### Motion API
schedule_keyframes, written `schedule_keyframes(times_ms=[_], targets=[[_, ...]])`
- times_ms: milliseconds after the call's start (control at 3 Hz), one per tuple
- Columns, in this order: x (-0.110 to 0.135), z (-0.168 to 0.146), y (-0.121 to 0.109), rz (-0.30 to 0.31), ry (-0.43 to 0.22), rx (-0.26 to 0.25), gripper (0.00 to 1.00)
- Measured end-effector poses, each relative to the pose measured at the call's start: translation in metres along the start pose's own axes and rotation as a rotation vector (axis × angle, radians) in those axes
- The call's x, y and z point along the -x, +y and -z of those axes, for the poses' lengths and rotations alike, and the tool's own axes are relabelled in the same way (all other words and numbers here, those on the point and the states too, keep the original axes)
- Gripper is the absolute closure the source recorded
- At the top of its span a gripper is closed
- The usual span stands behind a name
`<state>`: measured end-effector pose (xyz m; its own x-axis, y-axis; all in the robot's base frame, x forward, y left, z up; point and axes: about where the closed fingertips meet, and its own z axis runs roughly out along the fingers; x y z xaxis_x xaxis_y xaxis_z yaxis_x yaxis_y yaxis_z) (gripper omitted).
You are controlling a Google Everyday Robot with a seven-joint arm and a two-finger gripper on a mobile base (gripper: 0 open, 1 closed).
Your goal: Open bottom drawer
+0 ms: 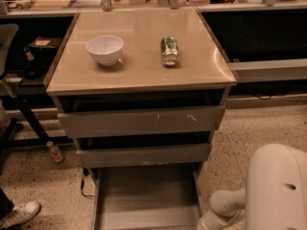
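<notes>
The bottom drawer [144, 195] of a grey metal cabinet stands pulled out toward me, its bare floor showing, its front edge cut off by the bottom of the view. The middle drawer [144, 155] and top drawer [141, 121] sit above it, each pulled out a little. My white arm [276, 186] fills the lower right corner; its forearm reaches down and left to the drawer's right front corner. The gripper itself is below the bottom edge, out of view.
A white bowl [105, 49] and a green can [169, 51] lying on its side rest on the cabinet top [139, 75]. A small bottle [54, 151] lies on the floor at left, next to a chair leg. A person's shoe [19, 213] is at bottom left.
</notes>
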<state>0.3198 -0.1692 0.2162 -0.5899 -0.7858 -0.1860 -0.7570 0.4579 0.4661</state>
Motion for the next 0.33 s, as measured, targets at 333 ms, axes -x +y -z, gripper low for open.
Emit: schedule_keyframes(times_ms=[333], targets=[[-0.0293, 0.0128, 0.0254, -0.059, 0.003, -0.007, 0.0]])
